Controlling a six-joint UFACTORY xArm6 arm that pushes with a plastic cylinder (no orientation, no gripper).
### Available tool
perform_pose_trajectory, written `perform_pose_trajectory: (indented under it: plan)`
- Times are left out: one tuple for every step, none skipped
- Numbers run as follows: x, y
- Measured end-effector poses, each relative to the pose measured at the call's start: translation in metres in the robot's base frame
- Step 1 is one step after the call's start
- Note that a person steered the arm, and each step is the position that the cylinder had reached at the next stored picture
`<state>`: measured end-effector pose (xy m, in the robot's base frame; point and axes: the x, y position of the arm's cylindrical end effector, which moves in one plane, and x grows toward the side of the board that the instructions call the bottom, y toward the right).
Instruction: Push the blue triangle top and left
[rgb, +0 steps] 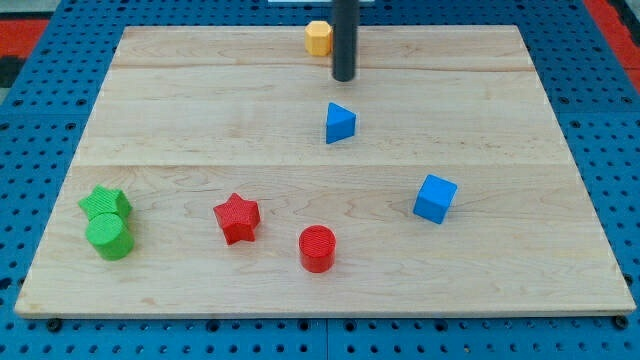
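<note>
The blue triangle (339, 123) lies on the wooden board (200, 120), a little above the middle. My tip (344, 77) is the lower end of the dark rod that comes down from the view's top. It stands just above the blue triangle, apart from it, with a short gap between them. The yellow block (318, 38) sits at the top edge, just left of the rod.
A blue cube (435, 198) lies at the right of the middle. A red star (237, 218) and a red cylinder (318, 248) lie near the bottom. A green block (105, 203) and a green cylinder (110, 236) sit together at bottom left.
</note>
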<state>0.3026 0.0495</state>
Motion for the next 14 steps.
perform_pose_trajectory:
  plan:
    - [0.039,0.036]
    - [0.095,0.034]
    - [0.089,-0.028]
    - [0.032,-0.070]
    - [0.010,-0.125]
    - [0.014,-0.168]
    - [-0.011,-0.229]
    - [-0.033,-0.260]
    - [-0.033,-0.251]
    - [-0.005,-0.250]
    - [-0.013,-0.223]
    - [-0.041,-0.224]
    - [-0.054,-0.222]
    - [-0.022,-0.172]
